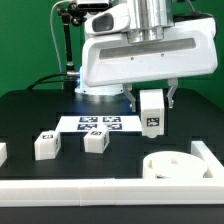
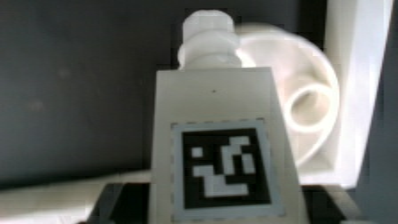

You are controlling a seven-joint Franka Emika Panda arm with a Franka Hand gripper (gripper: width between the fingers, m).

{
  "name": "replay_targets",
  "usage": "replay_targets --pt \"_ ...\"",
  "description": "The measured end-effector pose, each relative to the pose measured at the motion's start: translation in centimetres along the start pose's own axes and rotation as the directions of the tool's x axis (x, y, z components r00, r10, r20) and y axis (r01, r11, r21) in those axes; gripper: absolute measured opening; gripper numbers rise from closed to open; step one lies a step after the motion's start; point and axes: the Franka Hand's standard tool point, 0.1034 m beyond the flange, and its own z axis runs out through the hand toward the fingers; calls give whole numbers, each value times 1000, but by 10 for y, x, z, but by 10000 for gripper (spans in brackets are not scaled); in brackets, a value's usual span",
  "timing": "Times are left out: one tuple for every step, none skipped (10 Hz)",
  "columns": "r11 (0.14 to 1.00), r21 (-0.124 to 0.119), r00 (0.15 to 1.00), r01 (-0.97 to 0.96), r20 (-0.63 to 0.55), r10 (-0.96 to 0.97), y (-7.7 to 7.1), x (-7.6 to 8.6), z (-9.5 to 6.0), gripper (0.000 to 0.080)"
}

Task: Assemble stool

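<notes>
My gripper (image 1: 152, 98) is shut on a white tagged leg block (image 1: 152, 112) and holds it upright in the air above the table. In the wrist view the leg block (image 2: 217, 110) fills the middle, its threaded peg pointing away toward the round seat disc (image 2: 294, 90). The seat disc (image 1: 172, 166) lies flat at the exterior view's lower right, below and a little right of the held leg. Two more leg blocks (image 1: 46, 145) (image 1: 96, 141) rest on the table at the exterior view's left and centre.
The marker board (image 1: 96, 124) lies behind the loose legs. White border rails (image 1: 100, 188) run along the front edge and right side (image 1: 207, 155). Another white piece (image 1: 2, 152) shows at the exterior view's far left edge.
</notes>
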Motion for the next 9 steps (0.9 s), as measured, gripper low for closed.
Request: replay_targets --pt "1000 -2 995 5 -96 -5 0 2 1 338" --pt "1000 -4 989 9 -150 -10 0 -2 2 338" --pt "1000 -5 978 12 -207 -13 0 0 2 338" --pt "1000 -8 962 20 -273 -22 0 2 2 338" --pt "998 -17 968 61 -242 -63 -2 -1 6 338" --pt "996 -20 966 89 -243 -91 -4 8 3 338" --pt "995 -21 963 98 -252 -100 -6 13 0 338" --pt "995 -20 962 101 -255 -103 -8 15 -1 338" --pt "995 -20 962 100 -253 -102 -7 14 0 338"
